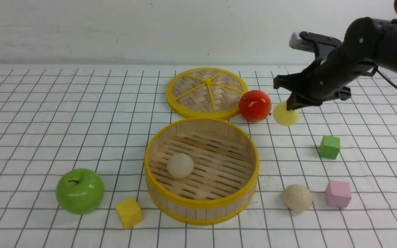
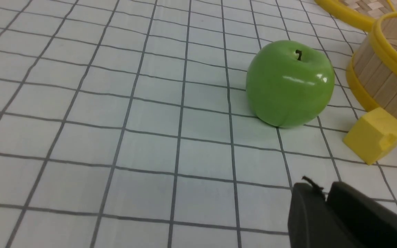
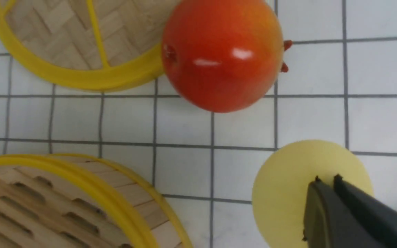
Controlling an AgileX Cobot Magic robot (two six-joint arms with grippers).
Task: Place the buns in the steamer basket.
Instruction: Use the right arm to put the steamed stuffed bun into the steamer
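Note:
The steamer basket (image 1: 202, 206) stands at the front centre with one beige-white bun (image 1: 180, 165) on its slotted floor. A second beige-white bun (image 1: 297, 197) lies on the table to its right. The pale yellow bun (image 1: 284, 116) is just right of the red apple. My right gripper (image 1: 291, 105) holds this bun up off the table. In the right wrist view its fingertips (image 3: 317, 186) are drawn together and pinch into the top of the pale yellow bun (image 3: 288, 186). My left gripper (image 2: 322, 189) shows only in its wrist view, shut and holding nothing, low over the table near the green apple.
The flat woven lid (image 1: 207, 92) lies behind the basket, with the red apple (image 1: 254, 105) touching its right edge. A green apple (image 1: 79, 191) and a yellow cube (image 1: 129, 212) sit at the front left. A green cube (image 1: 329, 147) and a pink cube (image 1: 338, 194) are on the right.

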